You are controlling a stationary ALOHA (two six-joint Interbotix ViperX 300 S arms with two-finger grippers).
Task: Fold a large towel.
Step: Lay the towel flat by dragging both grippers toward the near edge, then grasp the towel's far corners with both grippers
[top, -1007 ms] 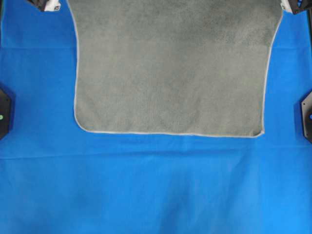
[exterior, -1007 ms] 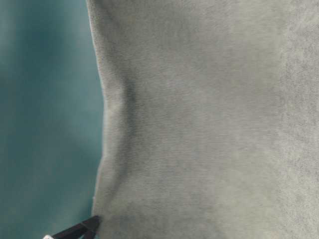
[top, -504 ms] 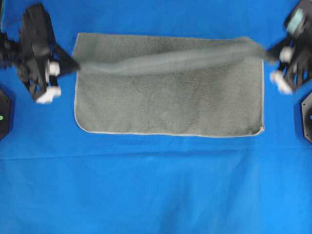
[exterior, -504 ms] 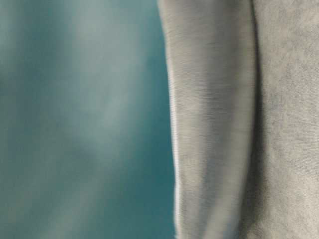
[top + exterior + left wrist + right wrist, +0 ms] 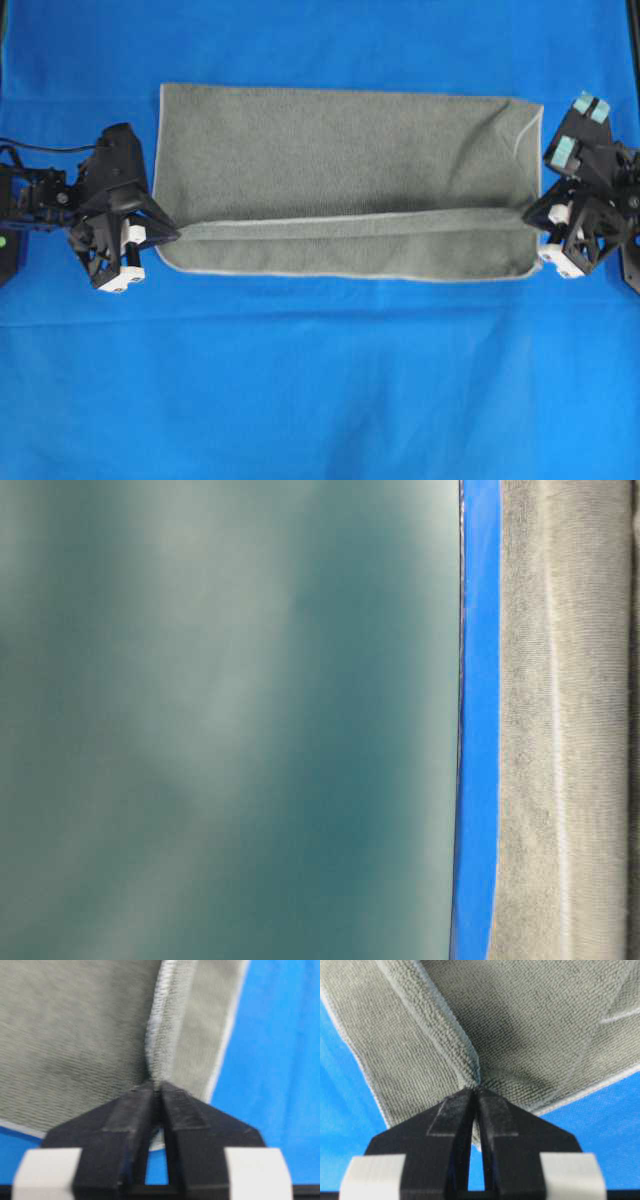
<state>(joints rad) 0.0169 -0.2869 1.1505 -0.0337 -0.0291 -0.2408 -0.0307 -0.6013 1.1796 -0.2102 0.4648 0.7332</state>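
The large towel [image 5: 350,150] is lying folded over itself on the blue table [image 5: 320,380], spreading across the far middle of the overhead view. Its upper layer is covering most of the lower one, and the upper layer's hemmed edge is running left to right as a slightly raised ridge, a little short of the near edge. A narrow strip of the lower layer is showing beyond that ridge, ending in the pale stitched hem with rounded near corners. At the far right corner a small fold of hem is curling inward.

The left gripper [image 5: 172,235] is sitting at the towel's left edge, level with the ridge, and it is pinching the cloth. In the left wrist view the left gripper [image 5: 156,1091] is showing its black jaws pressed together on a gathered tuck of towel, with the hem rising straight from the tips.

The right gripper [image 5: 533,212] is sitting at the right end of the same ridge. In the right wrist view the right gripper [image 5: 475,1092] is likewise clamping a bunched corner of cloth between closed jaws, the edge stretching away from it.

The table-level view is blurred, showing mostly a teal blur, with towel [image 5: 560,720] beside a strip of blue at the right.
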